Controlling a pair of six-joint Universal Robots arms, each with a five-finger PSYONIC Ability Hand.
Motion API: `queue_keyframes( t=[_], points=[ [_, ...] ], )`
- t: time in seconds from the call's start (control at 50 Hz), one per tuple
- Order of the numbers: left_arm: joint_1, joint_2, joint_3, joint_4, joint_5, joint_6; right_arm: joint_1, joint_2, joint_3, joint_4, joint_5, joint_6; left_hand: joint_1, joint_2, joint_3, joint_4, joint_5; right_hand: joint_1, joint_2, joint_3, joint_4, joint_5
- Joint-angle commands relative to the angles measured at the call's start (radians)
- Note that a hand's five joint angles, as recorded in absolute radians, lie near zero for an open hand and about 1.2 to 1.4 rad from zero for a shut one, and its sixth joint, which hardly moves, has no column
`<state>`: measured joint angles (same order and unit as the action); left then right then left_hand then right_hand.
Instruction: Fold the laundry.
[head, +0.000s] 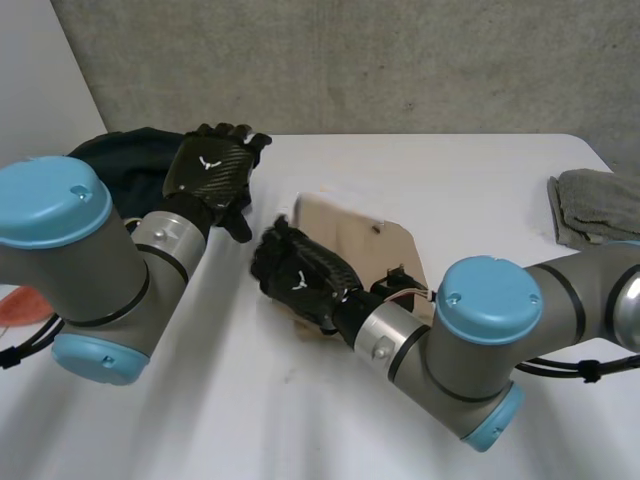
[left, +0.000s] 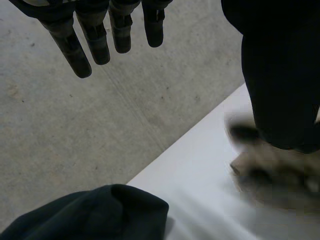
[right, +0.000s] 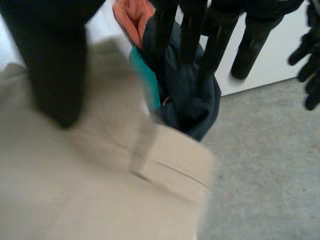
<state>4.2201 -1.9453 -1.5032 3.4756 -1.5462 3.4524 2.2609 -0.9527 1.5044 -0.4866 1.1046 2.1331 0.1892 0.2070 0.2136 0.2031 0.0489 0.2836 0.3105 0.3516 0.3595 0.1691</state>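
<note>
**Beige garment (head: 352, 232) under the right robot hand (head: 300, 275); left robot hand (head: 212, 165) off it**
The beige garment lies mid-worktop (head: 470, 180), its long axis running far-left to near-right. The right robot hand sits over its left end, fingers partly curled, gripping nothing. The left robot hand hangs open and empty farther left, above a dark clothes pile (head: 125, 155). The right looks best placed for the next grasp.

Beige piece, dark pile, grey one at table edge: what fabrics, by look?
Beige garment: smooth matte weave, probably cotton twill; stitched seam and loop show. Dark pile: soft, thick, matte folds, maybe knit or fleece. Grey towel: nubby surface, likely terry.
</note>
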Motion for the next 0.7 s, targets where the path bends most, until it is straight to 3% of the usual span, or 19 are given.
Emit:
queue_keyframes(
  t=[0.02, 0.04, 0.12, 0.18, 0.3, 0.4, 0.5, 0.56, 0.7],
  points=[
    [-0.006, 0.006, 0.047, 0.007, 0.0, -0.005, -0.049, -0.127, 0.003, 0.022, 0.107, 0.469, -0.002, -0.02, -0.027, -0.016, -0.036, -0.109, -0.136, -0.177, -0.185, -0.169],
    [-0.008, 0.006, 0.057, 0.005, 0.0, -0.012, -0.07, -0.18, 0.017, 0.026, 0.129, 0.643, 0.001, -0.017, -0.024, -0.013, -0.033, -0.109, -0.136, -0.177, -0.185, -0.169],
    [-0.037, 0.002, 0.112, 0.003, 0.0, -0.065, -0.145, -0.274, 0.057, 0.058, 0.156, 0.987, 0.007, -0.011, -0.018, -0.007, -0.028, -0.109, -0.136, -0.177, -0.185, -0.169],
    [-0.071, -0.017, 0.162, -0.001, 0.009, -0.128, -0.216, -0.31, 0.068, 0.114, 0.156, 1.07, 0.024, 0.006, 0.0, 0.01, -0.01, -0.109, -0.136, -0.177, -0.185, -0.169],
    [-0.156, -0.161, 0.262, -0.088, 0.011, -0.176, -0.314, -0.264, -0.004, 0.318, 0.166, 1.032, 0.03, 0.012, 0.006, 0.016, -0.004, -0.109, -0.136, -0.177, -0.185, -0.169],
    [-0.186, -0.26, 0.307, -0.226, -0.009, -0.173, -0.313, -0.089, -0.151, 0.472, 0.164, 0.969, 0.036, 0.018, 0.012, 0.022, 0.002, -0.109, -0.136, -0.177, -0.185, -0.169],
    [-0.187, -0.337, 0.307, -0.322, -0.125, -0.167, -0.311, 0.046, -0.257, 0.559, 0.149, 0.932, 0.039, 0.021, 0.015, 0.025, 0.005, -0.109, -0.136, -0.177, -0.185, -0.169],
    [-0.187, -0.368, 0.304, -0.336, -0.183, -0.133, -0.311, 0.12, -0.3, 0.583, 0.152, 0.892, 0.036, 0.018, 0.012, 0.022, 0.002, -0.109, -0.136, -0.177, -0.185, -0.169],
    [-0.172, -0.392, 0.287, -0.345, -0.189, 0.036, -0.311, 0.135, -0.319, 0.586, 0.198, 0.739, 0.045, 0.027, 0.02, 0.031, 0.011, -0.109, -0.136, -0.177, -0.185, -0.169]
  ],
)
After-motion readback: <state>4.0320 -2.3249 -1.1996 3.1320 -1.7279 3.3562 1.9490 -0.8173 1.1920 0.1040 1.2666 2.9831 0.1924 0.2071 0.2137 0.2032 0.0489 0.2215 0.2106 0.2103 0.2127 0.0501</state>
